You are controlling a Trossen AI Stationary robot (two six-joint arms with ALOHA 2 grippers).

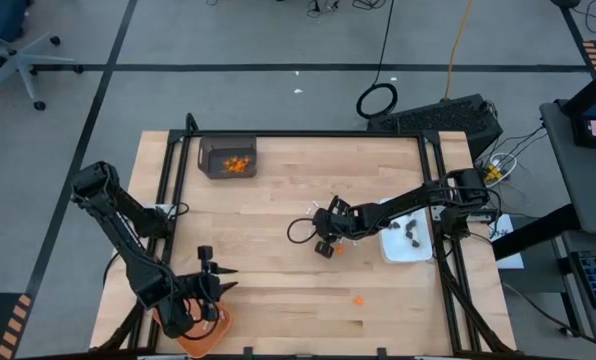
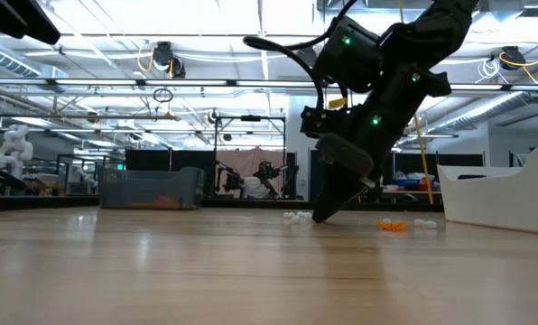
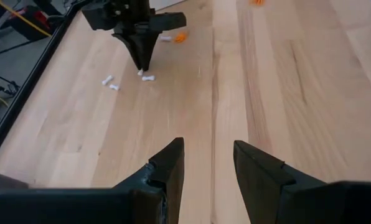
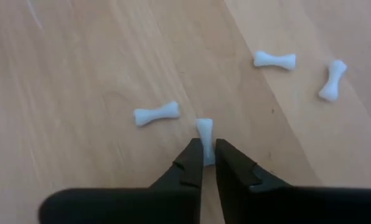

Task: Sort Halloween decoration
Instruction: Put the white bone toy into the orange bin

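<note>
Small white sticks shaped like bones lie scattered mid-table: one (image 4: 156, 114) just beside my right gripper (image 4: 209, 146), two more (image 4: 274, 60) (image 4: 332, 79) farther off. My right gripper (image 1: 321, 240) points slantwise down at the table and is shut on another white stick (image 4: 204, 132). Orange bits lie loose on the wood, one (image 1: 359, 298) toward the near edge, one (image 2: 393, 226) close to the gripper. Dark bits (image 1: 412, 233) lie in the white dish (image 1: 403, 252). My left gripper (image 3: 208, 155) hovers open over bare wood at the near left, holding nothing. My right gripper pinches one end of the white stick (image 4: 205, 148) between its two fingertips. The fingers slant down from the table's right side and lie along the stick. The stick's other end (image 4: 203, 124) juts out past the fingertips, close to the tabletop; I cannot tell whether it is lifted clear.
A grey bin (image 1: 228, 157) with orange bits stands at the far left. An orange tray (image 1: 206, 338) sits at the near edge under my left arm. The white dish lies at the right edge. Black frame rails (image 1: 308, 135) border the table.
</note>
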